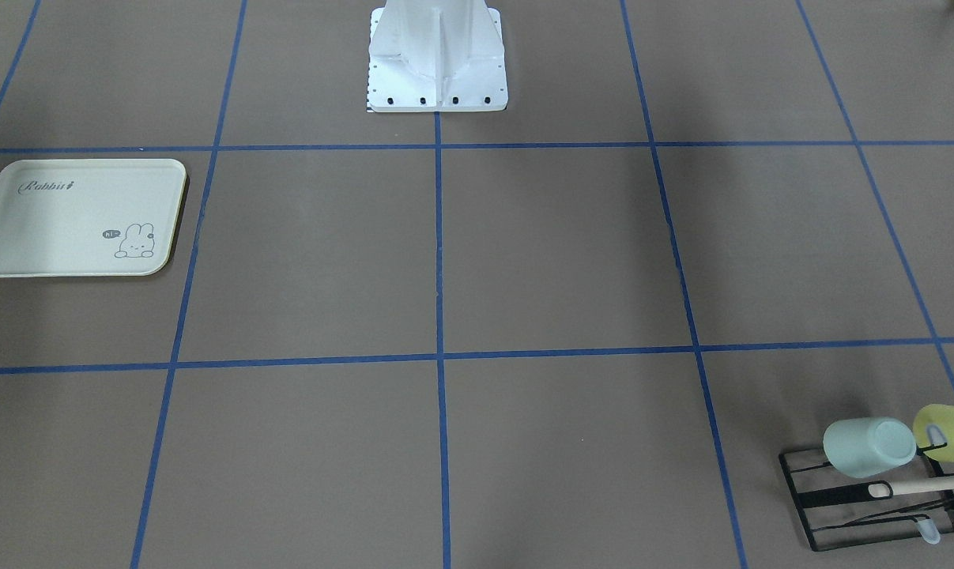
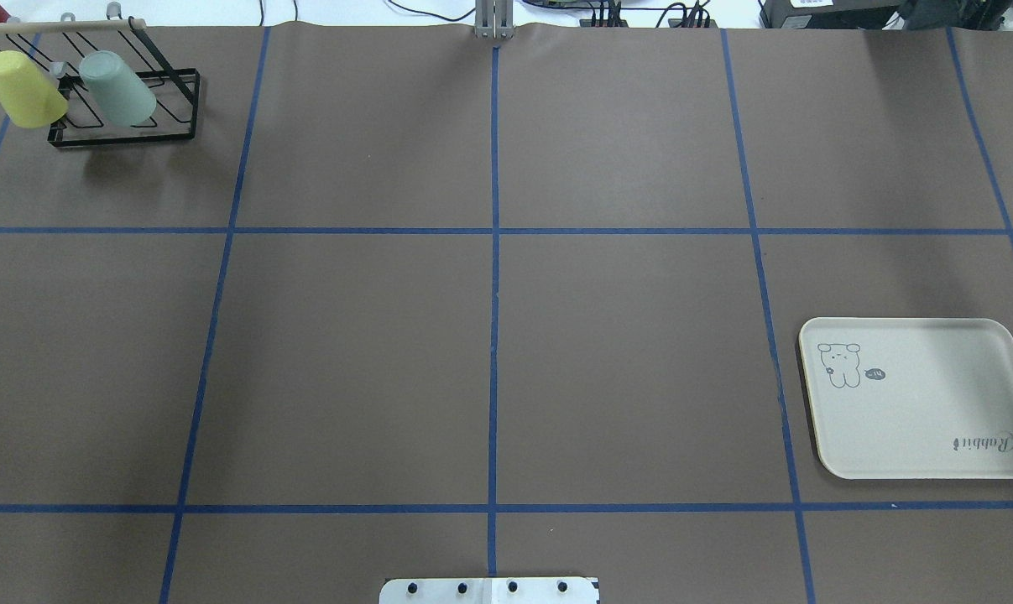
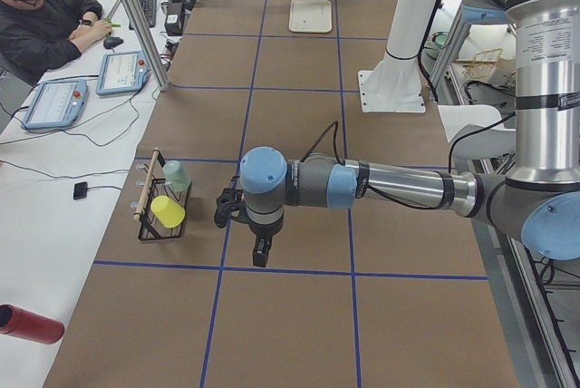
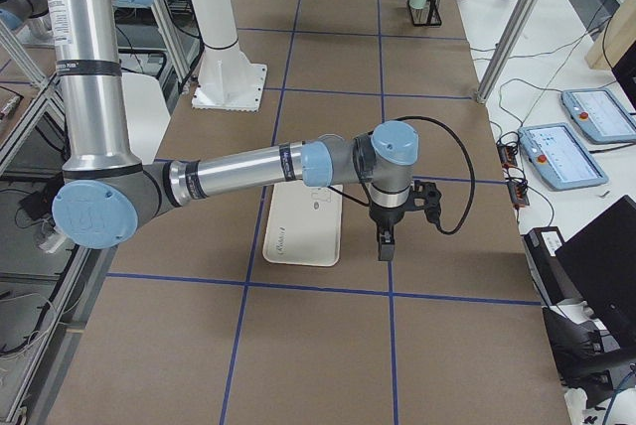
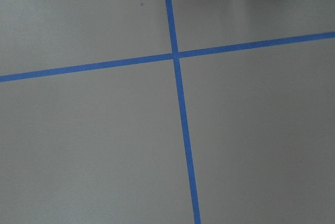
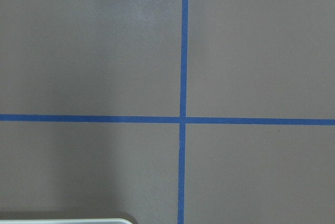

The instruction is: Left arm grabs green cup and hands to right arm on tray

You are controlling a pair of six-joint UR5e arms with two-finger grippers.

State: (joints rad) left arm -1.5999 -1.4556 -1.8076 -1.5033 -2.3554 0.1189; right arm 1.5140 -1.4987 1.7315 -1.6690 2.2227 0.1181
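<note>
Zero steps done, seemingly. Find the green cup (image 1: 868,446) tilted on the black wire rack (image 1: 850,506) at the far left corner of the desk (image 2: 623,361), beside the yellow cup (image 1: 952,433), well apart from the tray (image 1: 58,229). Cannot tell released from clenched for left hand (image 3: 260,257) or right hand (image 4: 385,248): seen only side-on, above bare desk. Next, likely: bring left hand to the rack, grip the cup, lift clear.
</note>
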